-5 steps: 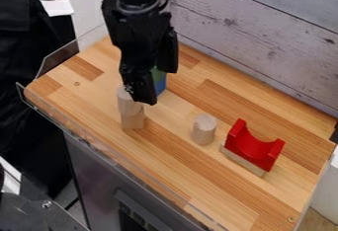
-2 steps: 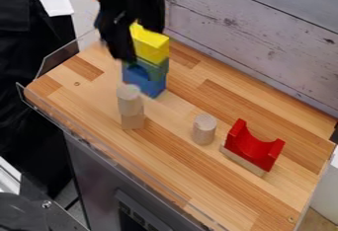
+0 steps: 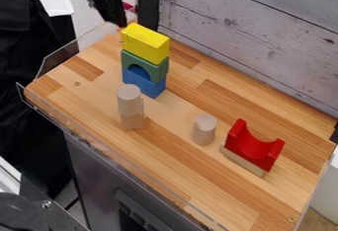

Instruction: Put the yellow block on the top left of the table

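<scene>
You have the black gripper [image 3: 137, 26] at the top edge of the camera view, left of the middle, hanging downward. Its jaws stand well apart, a clear gap between them. The one nearer the view's left edge slants down toward the view's right, thicker higher up; the other hangs nearly straight, long and dark.

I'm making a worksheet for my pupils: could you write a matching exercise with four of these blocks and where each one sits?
1. yellow block
2. green block
3. blue block
4. red block

A. directly beneath the green one
B. on a pale wooden block
C. directly on top of the green one
D. between yellow and blue

Pairs: 1-C, 2-D, 3-A, 4-B
</scene>
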Tool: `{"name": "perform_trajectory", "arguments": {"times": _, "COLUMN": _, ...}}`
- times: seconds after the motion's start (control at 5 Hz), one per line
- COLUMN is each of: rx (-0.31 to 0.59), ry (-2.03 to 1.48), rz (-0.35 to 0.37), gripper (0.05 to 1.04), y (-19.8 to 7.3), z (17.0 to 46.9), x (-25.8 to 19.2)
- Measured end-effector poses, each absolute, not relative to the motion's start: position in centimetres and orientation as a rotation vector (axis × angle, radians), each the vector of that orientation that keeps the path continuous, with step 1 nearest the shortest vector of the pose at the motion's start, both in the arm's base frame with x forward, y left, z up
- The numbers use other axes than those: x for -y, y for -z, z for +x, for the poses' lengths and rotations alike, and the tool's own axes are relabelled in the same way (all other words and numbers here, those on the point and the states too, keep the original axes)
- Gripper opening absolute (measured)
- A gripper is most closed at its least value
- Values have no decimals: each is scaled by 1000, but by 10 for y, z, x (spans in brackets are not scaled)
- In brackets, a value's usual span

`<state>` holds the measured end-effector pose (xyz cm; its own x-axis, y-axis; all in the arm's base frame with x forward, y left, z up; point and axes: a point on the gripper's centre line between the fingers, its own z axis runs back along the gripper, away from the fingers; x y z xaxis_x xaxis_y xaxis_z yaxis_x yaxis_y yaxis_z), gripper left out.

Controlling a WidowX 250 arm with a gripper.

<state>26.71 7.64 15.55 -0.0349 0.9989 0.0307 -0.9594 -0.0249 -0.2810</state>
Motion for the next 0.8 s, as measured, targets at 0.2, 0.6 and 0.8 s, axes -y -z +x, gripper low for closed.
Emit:
{"name": "perform_trajectory", "arguments": {"times": 0.2, "rx": 172, "ry": -1588, "rz": -186, "gripper": 999, "y": -134, "z": 279, "x": -82}}
{"name": "perform_trajectory", "arguments": {"times": 0.6, "rx": 86, "ry": -1610, "rz": -178, "gripper": 1000, "y": -111, "z": 294, "x": -90}}
{"name": "perform_trajectory", "arguments": {"times": 0.8, "rx": 56, "ry": -1607, "rz": -138, "gripper": 1000, "y": -104, "z": 298, "x": -95}}
